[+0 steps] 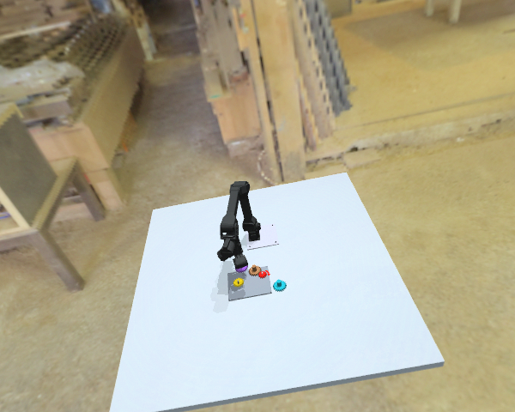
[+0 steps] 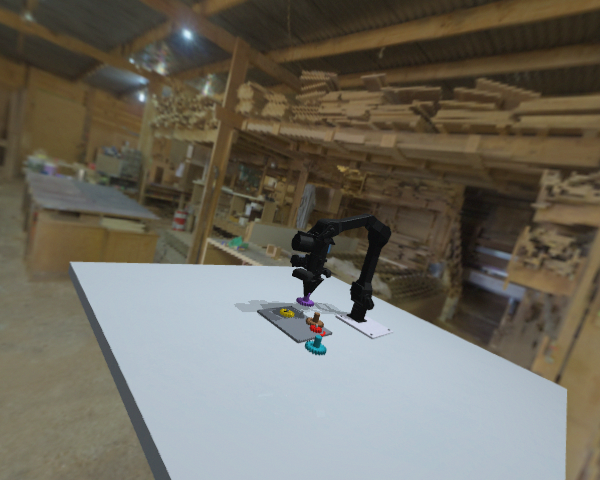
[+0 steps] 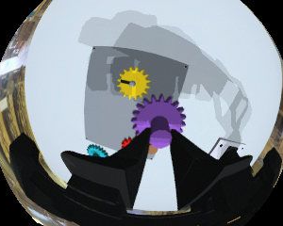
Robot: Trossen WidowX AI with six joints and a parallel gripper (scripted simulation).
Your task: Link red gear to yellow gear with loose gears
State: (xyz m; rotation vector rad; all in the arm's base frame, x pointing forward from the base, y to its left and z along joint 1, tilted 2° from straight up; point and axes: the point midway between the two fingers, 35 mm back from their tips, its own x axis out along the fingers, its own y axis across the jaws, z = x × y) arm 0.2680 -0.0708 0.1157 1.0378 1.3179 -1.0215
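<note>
Above the grey board (image 1: pixel 255 290) (image 2: pixel 296 330) (image 3: pixel 101 113), your pincer (image 1: pixel 241 267) (image 2: pixel 307 295) (image 3: pixel 160 132) grips the purple gear (image 1: pixel 241 269) (image 2: pixel 305 301) (image 3: pixel 153 112) by its stem; the cyan gear (image 1: pixel 279 285) (image 2: pixel 316 348) (image 3: pixel 97 151) stands on the counter (image 1: pixel 293 336) (image 2: pixel 341 403) (image 3: pixel 57 94).

The purple gear (image 1: pixel 241 269) (image 2: pixel 305 301) (image 3: pixel 156 116), toothed and with a round knob on top, is gripped by that knob in my pincer (image 1: pixel 240 264) (image 2: pixel 306 295) (image 3: pixel 160 132), raised off the grey board (image 1: pixel 257 288) (image 2: pixel 296 331) (image 3: pixel 101 113). The yellow gear (image 1: pixel 238 283) (image 2: pixel 287 313) (image 3: pixel 138 84), black-striped, lies on the board. The brown gear (image 1: pixel 254 270) (image 2: pixel 314 321) (image 3: pixel 153 150), knobbed, sits on the board beside the small red gear (image 1: pixel 262 275) (image 2: pixel 316 328) (image 3: pixel 126 143). The turquoise gear (image 1: pixel 279 286) (image 2: pixel 316 348) (image 3: pixel 97 151) stands knob-up on the counter (image 1: pixel 293 346) (image 2: pixel 341 413) (image 3: pixel 52 94), just off the board.
</note>
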